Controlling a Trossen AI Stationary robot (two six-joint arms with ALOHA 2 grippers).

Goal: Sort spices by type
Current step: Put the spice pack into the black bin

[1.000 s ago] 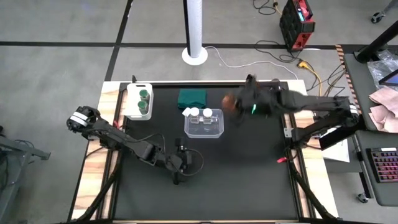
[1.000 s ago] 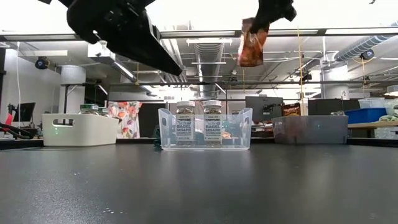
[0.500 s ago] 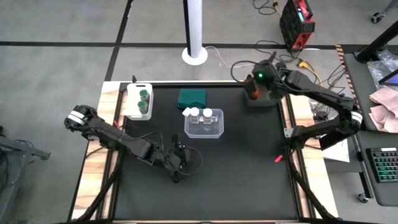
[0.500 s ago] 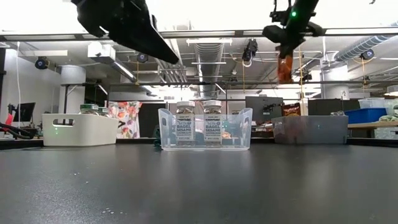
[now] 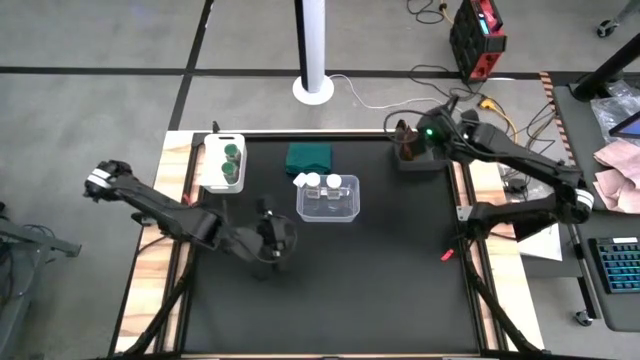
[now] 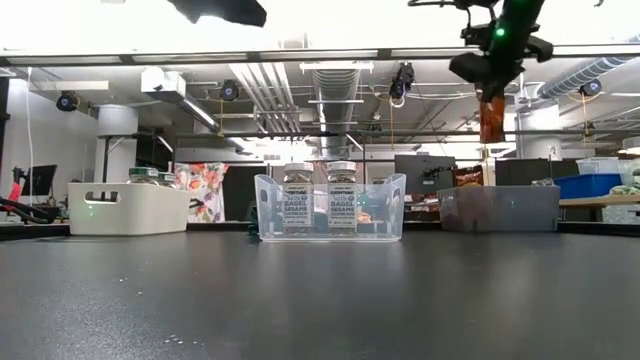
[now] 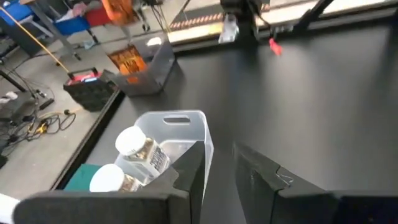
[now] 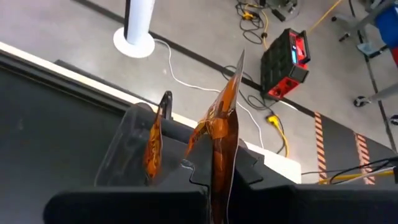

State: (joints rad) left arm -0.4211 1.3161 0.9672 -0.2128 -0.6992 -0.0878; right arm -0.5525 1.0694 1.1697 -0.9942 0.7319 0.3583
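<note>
High view: the right pincer (image 5: 412, 140) hangs over the grey bin (image 5: 436, 163) at the bench's far right corner; the left pincer (image 5: 272, 238) waits near the clear bin (image 5: 349, 213), which holds the white-lidded jars (image 5: 322, 183); the green-lidded jars (image 5: 231, 160) sit in the white tray (image 5: 207, 183)

Low view: the orange packet (image 6: 491, 118) dangles straight below the right pincer, above the grey bin's rim

Left wrist view: left pincer narrowly parted, holding nothing; a second packet (image 7: 128, 60) already lies in the grey bin

Right wrist view: right pincer clamped on the orange packet's upper edge (its twin stands just beyond)

Doing it well: lower first, I judge, then release beside the twin
</note>
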